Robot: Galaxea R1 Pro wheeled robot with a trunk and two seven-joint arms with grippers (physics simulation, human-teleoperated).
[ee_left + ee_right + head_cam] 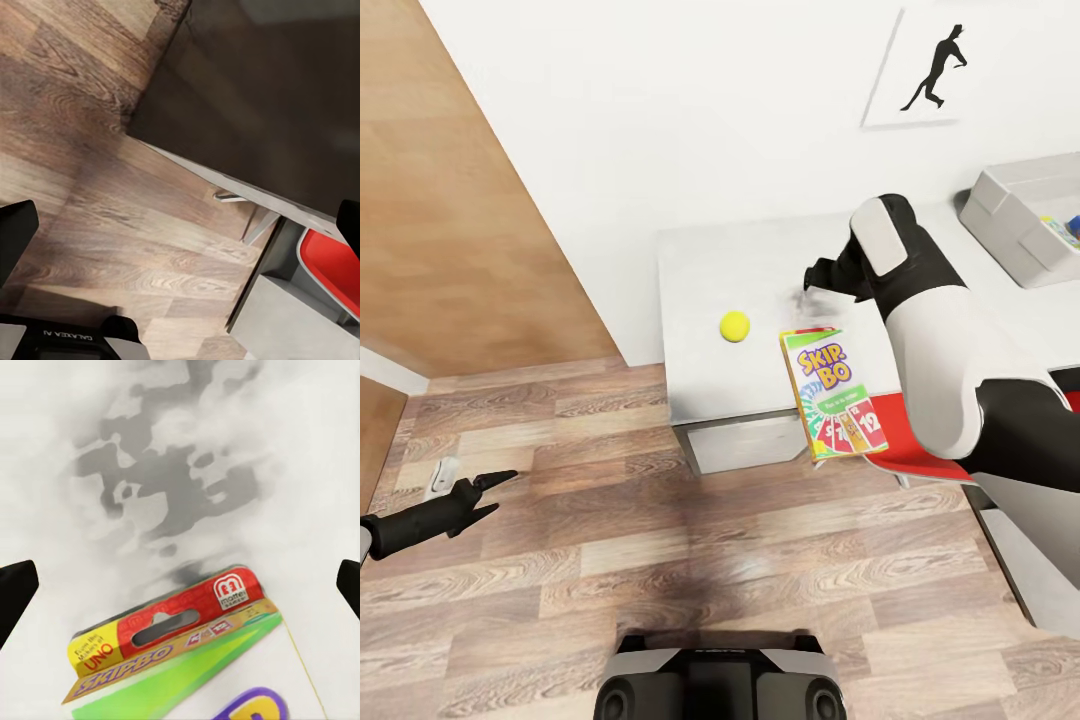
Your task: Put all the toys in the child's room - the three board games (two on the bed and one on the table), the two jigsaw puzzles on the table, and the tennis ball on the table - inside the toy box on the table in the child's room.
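A green Skip-Bo board game (832, 393) lies flat on the white table (710, 270), its near end sticking out over the table's front edge. The tennis ball (735, 325) rests on the table to its left. My right gripper (815, 283) hovers open just above the table behind the far end of the box, holding nothing. In the right wrist view the box's red hang-tab end (191, 619) lies between the spread fingers (16, 592), close below. The grey toy box (1010, 215) stands on the table at the far right with colourful things inside. My left gripper (500, 492) hangs open over the floor.
A red chair (920, 445) is tucked under the table beneath my right arm, also seen in the left wrist view as a red seat (334, 262). Wood-plank floor (660, 540) spreads in front. A wooden door panel (450, 180) stands left; a silhouette picture (932, 68) hangs on the wall.
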